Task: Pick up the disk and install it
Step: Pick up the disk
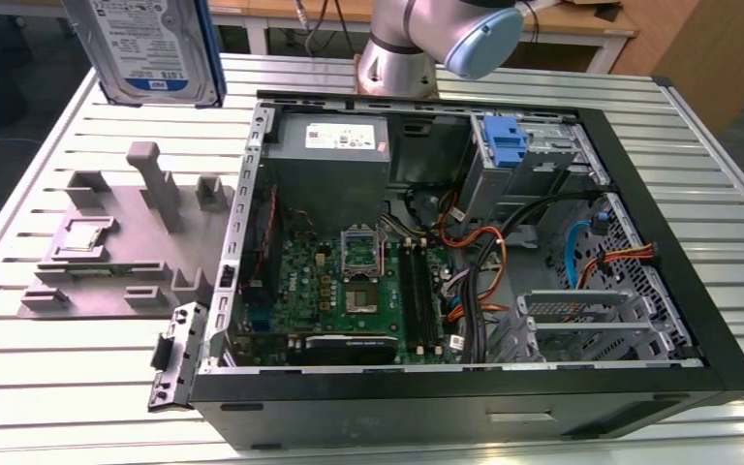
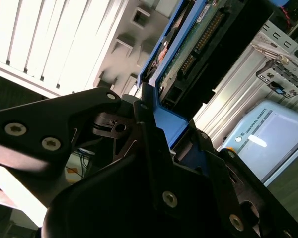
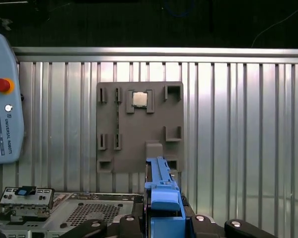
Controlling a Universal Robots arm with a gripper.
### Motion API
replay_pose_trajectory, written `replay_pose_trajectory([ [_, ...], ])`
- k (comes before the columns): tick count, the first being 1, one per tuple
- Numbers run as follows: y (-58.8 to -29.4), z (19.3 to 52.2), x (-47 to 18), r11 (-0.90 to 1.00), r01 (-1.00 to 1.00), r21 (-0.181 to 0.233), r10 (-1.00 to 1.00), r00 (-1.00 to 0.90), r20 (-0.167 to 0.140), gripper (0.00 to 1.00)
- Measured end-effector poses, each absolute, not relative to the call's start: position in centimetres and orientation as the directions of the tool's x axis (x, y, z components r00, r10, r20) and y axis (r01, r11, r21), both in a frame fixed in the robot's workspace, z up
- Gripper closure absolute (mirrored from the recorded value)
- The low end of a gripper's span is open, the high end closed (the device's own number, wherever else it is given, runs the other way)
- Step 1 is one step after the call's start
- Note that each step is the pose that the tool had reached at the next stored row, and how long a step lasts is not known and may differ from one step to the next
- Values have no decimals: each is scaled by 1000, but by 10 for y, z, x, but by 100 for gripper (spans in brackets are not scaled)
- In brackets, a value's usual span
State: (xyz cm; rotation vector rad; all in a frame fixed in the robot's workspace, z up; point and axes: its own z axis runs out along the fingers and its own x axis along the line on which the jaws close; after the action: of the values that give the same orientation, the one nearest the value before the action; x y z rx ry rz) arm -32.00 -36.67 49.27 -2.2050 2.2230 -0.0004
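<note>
A ribbed metal table (image 1: 36, 387) carried the whole job. In the exterior view an open computer case (image 1: 682, 291) lay flat across the table's middle, with its circuit board (image 1: 346, 291) facing up. At 9 o'clock from the case sat a grey holder plate (image 1: 101, 262) with 1 small square chip (image 1: 81, 235) resting in a pocket.

The disk (image 1: 150, 48) hung in the air at 11 o'clock from the case, well clear of the table. It was held on edge, its white-and-blue label towards the camera. The arm (image 1: 411, 39) rose at 12 o'clock, behind the case's back wall.

In both wrist views we saw the gripper (image 2: 156, 126) (image 3: 164, 220) closed down on the disk's blue rail, its black jaws pressed against either side with no gap left. In the second wrist view the disk's green underside and connector row showed past the rail. In the first wrist view the holder plate lay on the table below the held disk, and a pale blue control pad (image 3: 5, 99) with 1 red button sat well apart from the plate.
</note>
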Motion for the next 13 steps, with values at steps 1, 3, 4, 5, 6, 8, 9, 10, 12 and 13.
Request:
replay_pose_trajectory([
  [1, -367, 492, -320, 8, -1000, -9, -1000, -8, -8, 63],
  [3, -368, 492, -320, 8, -1000, -12, -1000, -8, -10, 63],
  [4, -369, 492, -320, 8, -1000, -12, -1000, -8, -10, 63],
  [5, -370, 492, -320, 8, -1000, -12, -1000, -8, -11, 63],
  [6, -371, 492, -318, 9, -1000, -12, -1000, -8, -11, 63],
  [8, -371, 492, -315, 9, -1000, -12, -1000, -9, -11, 63],
  [9, -372, 492, -313, 10, -1000, -12, -1000, -10, -11, 63],
  [10, -372, 492, -311, 10, -1000, -12, -1000, -10, -11, 63],
  [12, -374, 492, -307, 10, -1000, -12, -1000, -10, -11, 63],
  [13, -374, 492, -305, 11, -1000, -12, -1000, -10, -11, 63],
])
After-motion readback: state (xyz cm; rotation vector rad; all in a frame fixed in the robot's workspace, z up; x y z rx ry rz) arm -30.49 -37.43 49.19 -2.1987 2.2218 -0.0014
